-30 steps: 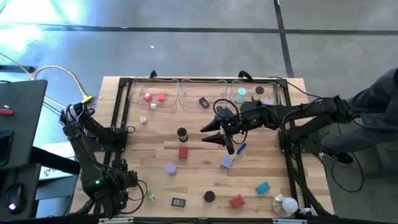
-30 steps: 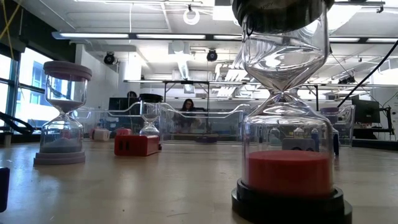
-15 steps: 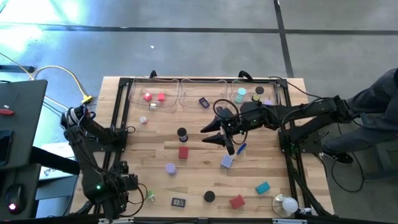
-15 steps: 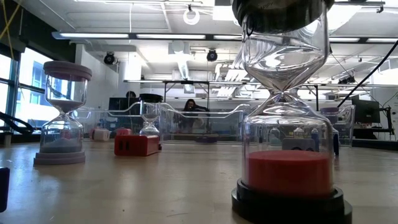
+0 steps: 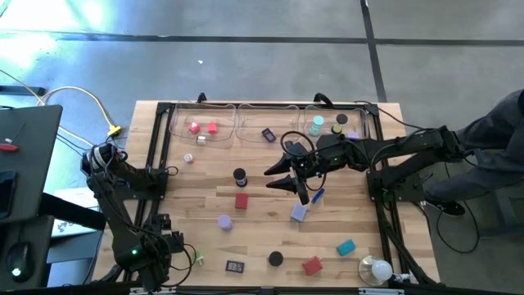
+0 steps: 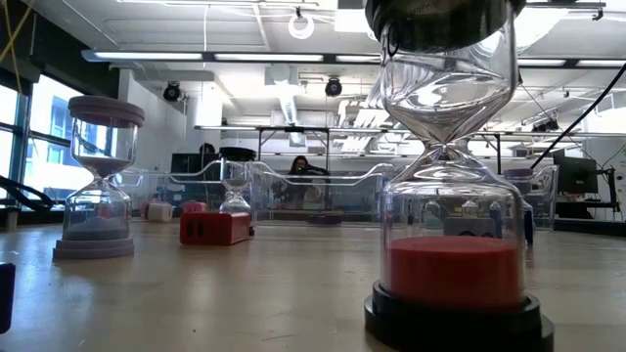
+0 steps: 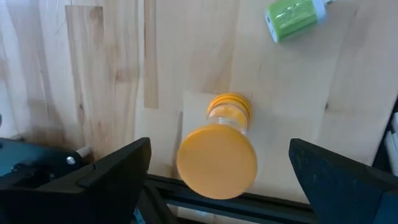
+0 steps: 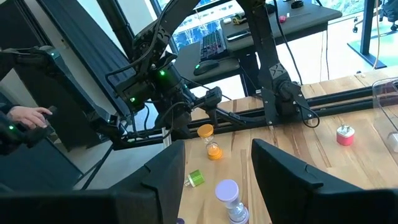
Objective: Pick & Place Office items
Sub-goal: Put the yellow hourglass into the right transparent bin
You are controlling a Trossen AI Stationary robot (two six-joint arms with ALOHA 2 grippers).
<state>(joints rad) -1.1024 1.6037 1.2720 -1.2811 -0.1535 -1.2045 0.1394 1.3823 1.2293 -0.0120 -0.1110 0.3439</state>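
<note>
- High view: we see the right gripper (image 5: pixel 288 174) over the table's middle, jaws parted and empty, near a blue stick (image 5: pixel 317 195) and a lavender block (image 5: pixel 299 213). The left gripper (image 5: pixel 176 256) lowers slowly at the near left corner.
- Low view: we see a red-sand hourglass (image 6: pixel 452 176) close by and a red block (image 6: pixel 216 227) farther off.
- Left wrist view: its fingers (image 7: pixel 112 168) stand wide apart over an orange hourglass (image 7: pixel 219 152).
- Right wrist view: a lilac hourglass (image 8: pixel 229 199) stands ahead.
</note>
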